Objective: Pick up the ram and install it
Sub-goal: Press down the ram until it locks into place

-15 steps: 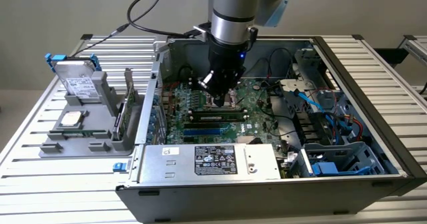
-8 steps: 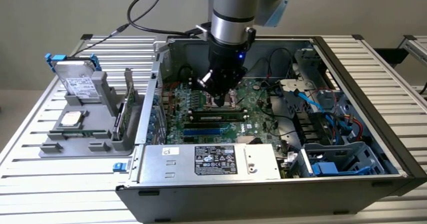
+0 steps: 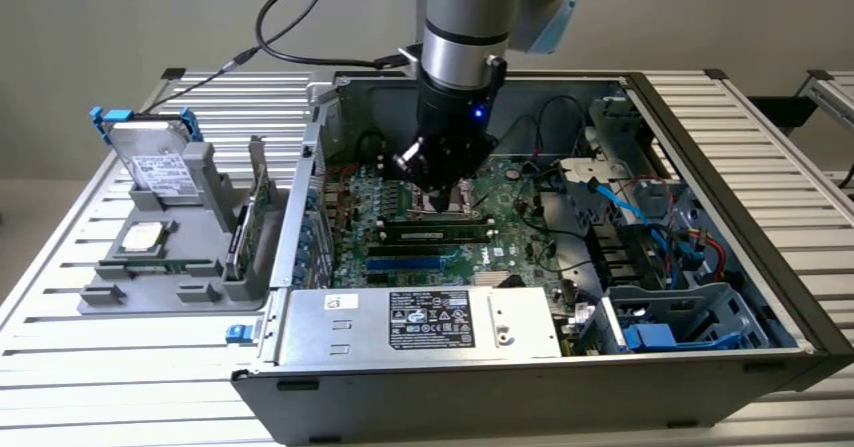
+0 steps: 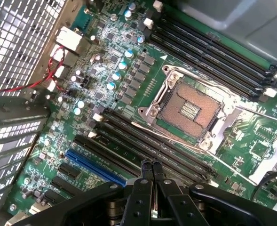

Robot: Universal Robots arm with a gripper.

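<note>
The ram (image 3: 434, 233), a narrow green stick with black chips, stands in a black motherboard slot (image 3: 427, 250) inside the open computer case, just in front of the CPU socket (image 3: 451, 199). My gripper (image 3: 438, 203) hangs a little above and behind it, low over the board. I cannot tell whether it touches the stick. In the wrist view the gripper (image 4: 152, 165) is shut, fingertips pressed together with nothing visible between them. It sits over a bank of black slots (image 4: 143, 141) beside the open CPU socket (image 4: 187, 110). The ram is hidden below the fingers there.
A grey fixture (image 3: 100, 295) at the exterior view's left holds a silver hard drive (image 3: 158, 162), a CPU (image 3: 144, 237) and a green expansion card (image 3: 247, 217). The power supply (image 3: 420, 322) lies along the case's near wall. Cables and drive bays (image 3: 667, 257) crowd the right.
</note>
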